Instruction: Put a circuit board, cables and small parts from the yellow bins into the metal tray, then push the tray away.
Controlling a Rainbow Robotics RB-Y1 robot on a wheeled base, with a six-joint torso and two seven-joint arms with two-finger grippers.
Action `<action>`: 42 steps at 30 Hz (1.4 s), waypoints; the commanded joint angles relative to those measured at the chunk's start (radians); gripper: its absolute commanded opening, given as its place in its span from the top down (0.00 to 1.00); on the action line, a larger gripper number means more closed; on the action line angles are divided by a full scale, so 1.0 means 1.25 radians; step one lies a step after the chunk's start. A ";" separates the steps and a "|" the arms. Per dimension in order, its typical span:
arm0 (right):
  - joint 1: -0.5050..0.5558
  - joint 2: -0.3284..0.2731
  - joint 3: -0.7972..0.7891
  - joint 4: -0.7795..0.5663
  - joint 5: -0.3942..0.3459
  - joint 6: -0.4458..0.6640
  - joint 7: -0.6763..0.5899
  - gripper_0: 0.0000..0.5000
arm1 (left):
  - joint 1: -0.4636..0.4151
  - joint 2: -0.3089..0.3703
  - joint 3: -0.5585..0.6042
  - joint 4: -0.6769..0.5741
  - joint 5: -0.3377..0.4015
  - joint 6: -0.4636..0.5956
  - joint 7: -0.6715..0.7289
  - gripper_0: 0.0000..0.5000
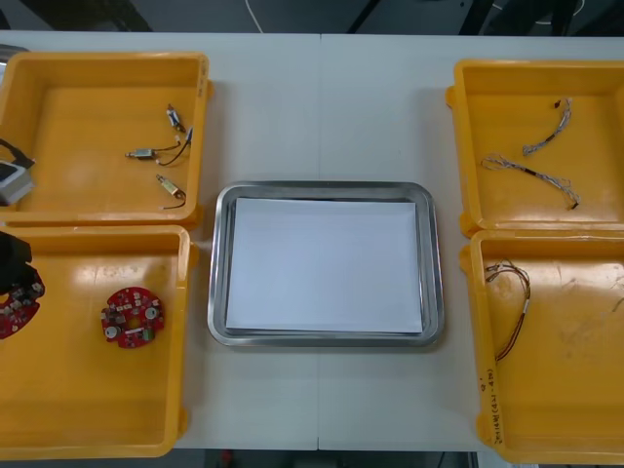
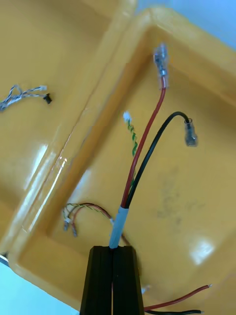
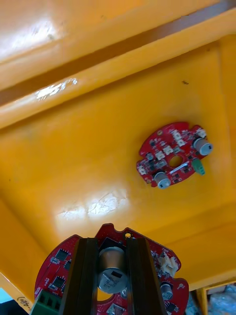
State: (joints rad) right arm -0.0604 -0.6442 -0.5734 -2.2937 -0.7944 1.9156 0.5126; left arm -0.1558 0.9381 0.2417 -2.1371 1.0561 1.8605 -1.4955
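Front, left: my left gripper (image 1: 19, 281) hangs at the outer side of the near-left yellow bin (image 1: 185, 292), a held circuit board (image 1: 12, 314) in it.
Front, bin floor: a second circuit board (image 1: 134, 318) lies flat, apart from mine.
Front, middle: the metal tray (image 1: 220, 292), white inside, sits between the bins.
Right wrist, grip: my right gripper (image 2: 114, 250) pinches narrow on the grey sleeve of a red and black cable (image 2: 147, 135), over the near-right yellow bin (image 2: 196, 187).
Right wrist, bin floor: a red and yellow cable (image 2: 83, 210) lies loose.
Left wrist, grip: my fingers (image 3: 84, 275) clamp a silver cylinder on the held circuit board, apart by its width.
Left wrist, beyond: the second circuit board rests on the bin floor, well apart.
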 commanded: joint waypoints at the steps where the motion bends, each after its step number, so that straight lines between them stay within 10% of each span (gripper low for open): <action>1: 0.068 -0.063 -0.057 -0.072 -0.052 0.003 0.105 1.00 | -0.089 0.039 -0.063 -0.045 0.012 0.031 0.051 1.00; 21: 0.115 -0.203 -0.097 -0.118 -0.311 0.003 0.488 1.00 | -0.359 -0.030 -0.361 -0.082 0.030 0.022 0.304 1.00; 42: 0.078 -0.249 -0.022 -0.175 -0.346 0.003 0.617 1.00 | -0.482 -0.231 -0.725 -0.008 -0.239 -0.136 0.512 1.00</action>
State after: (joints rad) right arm 0.0597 -0.9115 -0.6298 -2.4785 -1.2216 1.9162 1.2854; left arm -0.7112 0.6894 -0.6186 -2.1644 0.7975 1.7250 -0.8792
